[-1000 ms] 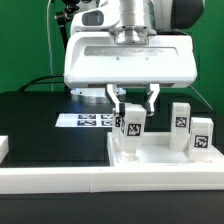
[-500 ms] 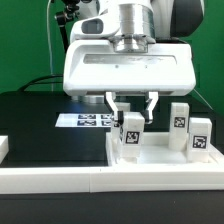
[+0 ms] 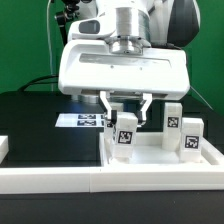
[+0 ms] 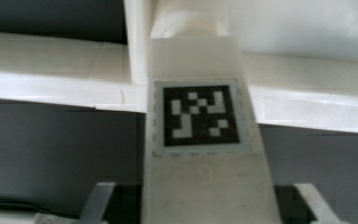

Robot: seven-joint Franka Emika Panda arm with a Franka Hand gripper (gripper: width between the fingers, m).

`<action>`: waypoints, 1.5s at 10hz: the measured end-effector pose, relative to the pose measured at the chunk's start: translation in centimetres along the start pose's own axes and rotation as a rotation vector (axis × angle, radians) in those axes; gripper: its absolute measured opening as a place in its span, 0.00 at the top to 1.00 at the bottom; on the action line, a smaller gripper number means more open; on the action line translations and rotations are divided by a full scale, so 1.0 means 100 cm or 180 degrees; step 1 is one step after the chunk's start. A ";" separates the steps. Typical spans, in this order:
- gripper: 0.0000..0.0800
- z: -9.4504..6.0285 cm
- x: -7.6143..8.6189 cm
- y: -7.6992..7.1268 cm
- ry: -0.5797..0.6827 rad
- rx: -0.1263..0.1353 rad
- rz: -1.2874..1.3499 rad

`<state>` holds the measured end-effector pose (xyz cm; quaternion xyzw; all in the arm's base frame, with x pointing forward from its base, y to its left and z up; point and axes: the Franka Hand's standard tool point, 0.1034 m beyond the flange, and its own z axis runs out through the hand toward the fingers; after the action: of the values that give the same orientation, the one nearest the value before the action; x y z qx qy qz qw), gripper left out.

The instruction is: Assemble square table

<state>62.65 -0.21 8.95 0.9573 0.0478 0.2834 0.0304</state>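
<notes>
My gripper is shut on a white tagged leg, held upright by its top end. The leg's lower end meets the square table slab near the corner towards the exterior view's left; whether it touches I cannot tell. Two more legs stand upright on the slab towards the exterior view's right. In the wrist view the held leg runs down from my gripper to the white slab. A grey finger shows on each side of it.
The marker board lies flat on the black surface behind the slab. A long white rail borders the front edge. A small white block sits at the exterior view's left edge. A green wall stands behind.
My gripper has shifted towards the exterior view's left and slightly lower, carrying the leg with it. The two standing legs and the slab have shifted left too.
</notes>
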 end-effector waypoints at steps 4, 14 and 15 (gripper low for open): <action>0.21 0.000 -0.001 0.000 -0.0003 0.0000 0.0001; 0.19 -0.003 -0.003 -0.011 -0.0422 0.0225 0.0094; 0.19 -0.002 -0.001 -0.011 -0.0637 0.0318 0.0095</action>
<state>62.38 0.90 8.91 0.9818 0.0443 0.1841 -0.0169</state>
